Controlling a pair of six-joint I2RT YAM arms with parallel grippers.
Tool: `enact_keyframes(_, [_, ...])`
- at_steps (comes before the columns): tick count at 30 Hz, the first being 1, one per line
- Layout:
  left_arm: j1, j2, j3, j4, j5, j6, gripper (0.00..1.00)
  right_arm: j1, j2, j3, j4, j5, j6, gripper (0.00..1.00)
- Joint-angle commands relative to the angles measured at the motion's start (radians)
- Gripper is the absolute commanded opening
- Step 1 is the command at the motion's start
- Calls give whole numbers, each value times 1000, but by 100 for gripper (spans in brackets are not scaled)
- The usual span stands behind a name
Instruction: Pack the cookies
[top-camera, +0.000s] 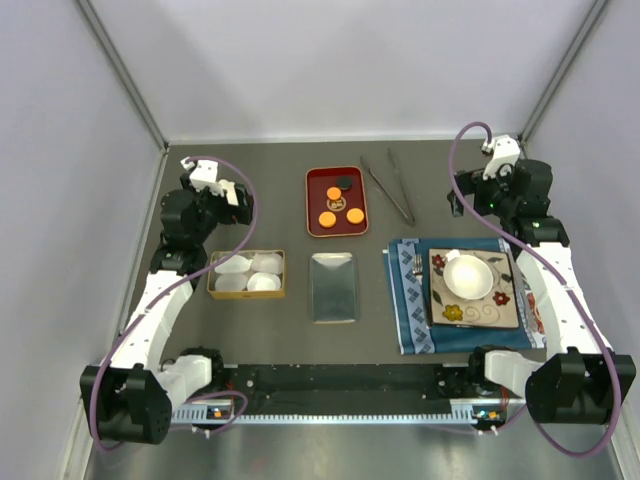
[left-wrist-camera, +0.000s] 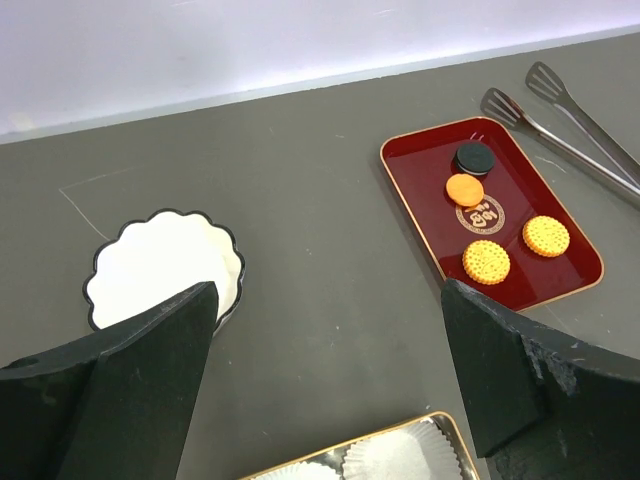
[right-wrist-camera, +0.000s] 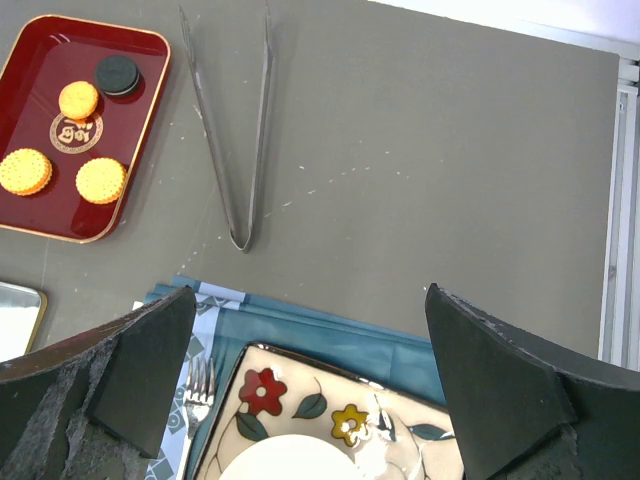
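The jaws of the left gripper and right gripper are spread wide open, with nothing gripped. The 4 cookies are set on the red tray, far centre of the desk. Such flat discs may be pushed along the tray rather than lifted. The black cookie, just beside an orange cookie, may be knocked.

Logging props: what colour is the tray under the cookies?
Dark red tray, gold rim; left wrist view.
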Motion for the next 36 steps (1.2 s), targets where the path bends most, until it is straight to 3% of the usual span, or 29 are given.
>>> enact_keyframes(1, [4,-16,-7,62,8,-13,99,14,-13,30,21,-21,-7,99])
enact_keyframes(6, [4,-10,-7,61,8,-11,99,14,-5,36,21,-20,-4,99])
enact_keyframes(14, [4,-1,4,44,18,-10,99,133,58,76,6,60,-37,99])
enact_keyframes(36, [4,65,16,38,3,2,99,256,723,597,-117,140,-101,99])
